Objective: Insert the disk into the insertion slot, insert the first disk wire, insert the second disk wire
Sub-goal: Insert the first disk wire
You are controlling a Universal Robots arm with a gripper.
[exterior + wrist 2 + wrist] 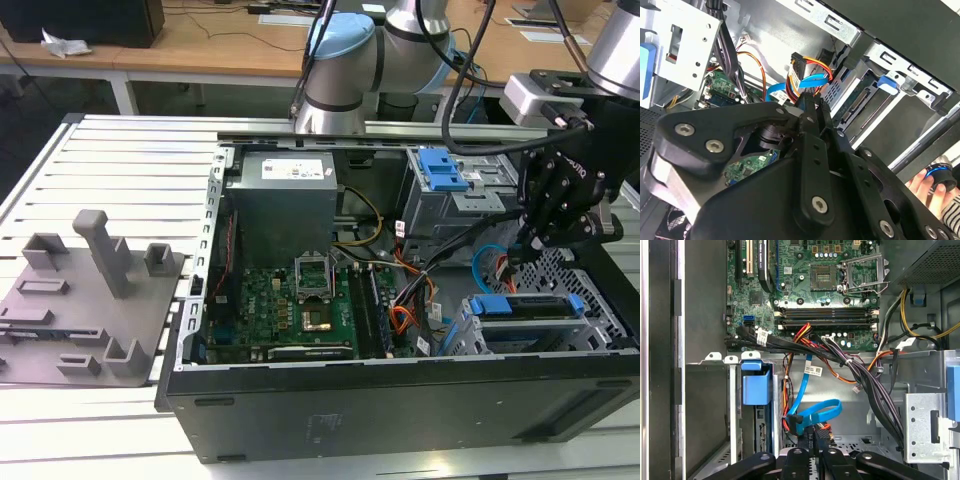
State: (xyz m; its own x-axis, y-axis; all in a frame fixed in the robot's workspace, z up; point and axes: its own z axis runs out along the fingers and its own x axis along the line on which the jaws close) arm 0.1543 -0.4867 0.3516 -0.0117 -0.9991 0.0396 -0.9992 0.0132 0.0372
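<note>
The open computer case (400, 400) lies on its side on the slatted bench (110, 160), its dark near wall forming a long straight edge. Just behind that edge, at the exterior view's right, the insertion slot (590, 335) holds the disk (525, 306). The disk is seated, and the blue caddy's rim lies level with the cage mouth. In the first wrist view the caddy end (752, 387) sits tight between the sheet-metal walls.

Past the slot a pocket of open room runs toward the taller grey cage (440, 200), and the hand (525, 240) hangs in it. The case's perforated wall stands close on the exterior view's right. The hand's fingers (809, 440) are drawn almost together with a thin gap between them. I cannot tell whether they pinch anything.

The second disk wire (820, 412) loops just beside the fingertips in both wrist views (815, 80). The first disk wire (810, 62) hangs next to it, and its black plug is clear of the disk's connector edge (860, 102). Thick black cable bundles (875, 390) crowd the pocket's far side.

To the exterior view's left the motherboard (290, 300) lies flat, with clear space above it. Farther back stand the power supply (280, 200) and the arm's base (340, 70).

A grey fixture plate (90, 300) rests on the bench, well apart at the exterior view's left. A person's hand (925, 187) shows outside the case in the second wrist view.
</note>
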